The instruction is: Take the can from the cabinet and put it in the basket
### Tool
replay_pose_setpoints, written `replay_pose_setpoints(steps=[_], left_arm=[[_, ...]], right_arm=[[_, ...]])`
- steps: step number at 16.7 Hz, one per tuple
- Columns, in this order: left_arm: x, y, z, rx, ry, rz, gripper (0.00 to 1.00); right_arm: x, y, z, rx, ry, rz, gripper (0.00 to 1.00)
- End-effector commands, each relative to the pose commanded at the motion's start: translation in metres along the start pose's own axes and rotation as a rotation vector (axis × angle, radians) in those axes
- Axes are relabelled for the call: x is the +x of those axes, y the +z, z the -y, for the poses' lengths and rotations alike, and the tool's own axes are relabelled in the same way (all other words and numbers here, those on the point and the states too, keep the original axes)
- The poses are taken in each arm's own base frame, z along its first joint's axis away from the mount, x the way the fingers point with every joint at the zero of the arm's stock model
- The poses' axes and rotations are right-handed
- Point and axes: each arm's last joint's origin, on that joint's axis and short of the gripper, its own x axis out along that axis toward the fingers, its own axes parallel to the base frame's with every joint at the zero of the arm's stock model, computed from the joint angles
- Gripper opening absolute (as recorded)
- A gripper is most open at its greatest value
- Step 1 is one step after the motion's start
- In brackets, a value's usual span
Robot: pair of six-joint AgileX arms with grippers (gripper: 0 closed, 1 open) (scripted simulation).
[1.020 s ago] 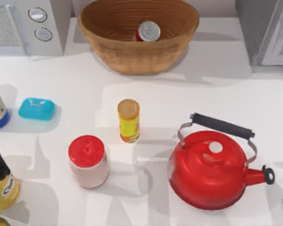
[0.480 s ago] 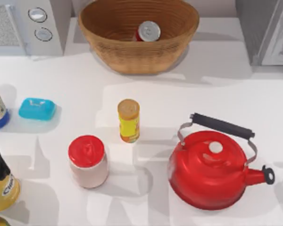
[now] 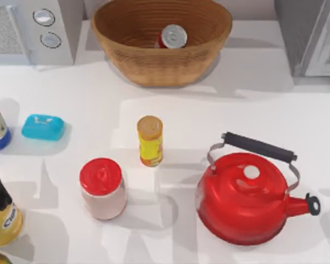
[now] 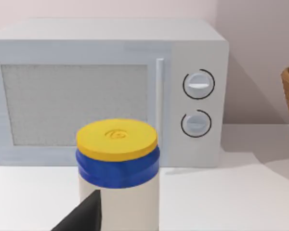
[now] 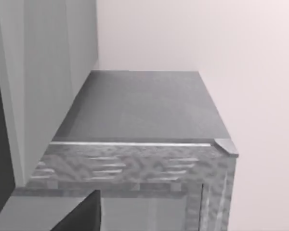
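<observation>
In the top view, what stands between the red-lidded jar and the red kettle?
The top view shows nothing standing directly between the jar and the kettle, just bare white table. The yellow tube stands farther back, off that line.

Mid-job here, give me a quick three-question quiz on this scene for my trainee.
1. True or false: the can lies inside the basket.
2. Which stands nearest the yellow tube? A) blue soap bar B) red-lidded jar C) cabinet
3. Fill in: the microwave has ___ round knobs.

Key: 1 true, its silver top faces up inside the bowl. 2 B. 3 two.
</observation>
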Motion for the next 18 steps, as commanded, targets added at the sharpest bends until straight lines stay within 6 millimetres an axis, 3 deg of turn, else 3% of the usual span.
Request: replay_pose_setpoints(steps=[4,7,12,15,18], left_arm=[[0.0,0.0,0.0,0.0,0.0,0.0,1.0],[0.0,0.0,0.0,0.0,0.0,0.0,1.0],[0.0,0.0,0.0,0.0,0.0,0.0,1.0],[0.0,0.0,0.0,0.0,0.0,0.0,1.0],[0.0,0.0,0.0,0.0,0.0,0.0,1.0]], right_arm=[[0.027,0.003,-0.019,-0.005,0.002,0.007,1.0],[0.062,0.005,-0.055,-0.003,0.002,0.011,1.0],[0.105,0.006,-0.157,0.005,0.003,0.008,1.0],[0.104,0.005,-0.223,0.006,0.001,0.004,1.0],[0.089,0.003,-0.269,0.004,0.0,0.001,1.0]])
